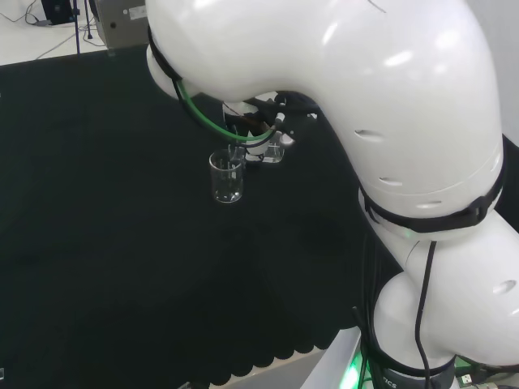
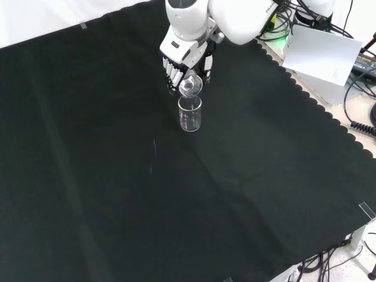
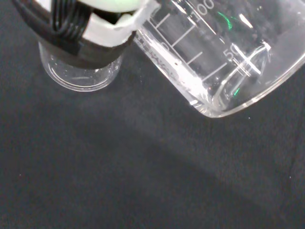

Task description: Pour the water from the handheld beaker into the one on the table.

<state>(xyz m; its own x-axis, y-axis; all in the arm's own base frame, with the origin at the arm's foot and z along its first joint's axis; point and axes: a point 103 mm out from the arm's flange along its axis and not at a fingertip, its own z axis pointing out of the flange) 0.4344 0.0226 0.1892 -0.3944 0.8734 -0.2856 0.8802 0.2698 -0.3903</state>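
In the front view the black and white hand (image 2: 183, 57) comes in from the top, its fingers curled round a clear beaker (image 2: 191, 86). That beaker is tilted, its mouth over a second clear beaker (image 2: 190, 114) standing upright on the black cloth just below it. The head view shows the standing beaker (image 1: 226, 177) left of the held beaker (image 1: 272, 151), with the hand mostly hidden under the arm's white link. Close up in the wrist view, the held beaker (image 3: 224, 62) lies tilted with printed scale marks, and a finger (image 3: 90, 33) partly covers the standing beaker (image 3: 81, 74). Any water is too clear to make out.
The arm's big white links (image 1: 381, 121) take up the right of the head view. The cloth's scalloped edge (image 2: 317, 111) runs down the right of the front view, with a white sheet (image 2: 323, 53) and cables beyond it. Bare black cloth (image 2: 117, 176) lies around the beakers.
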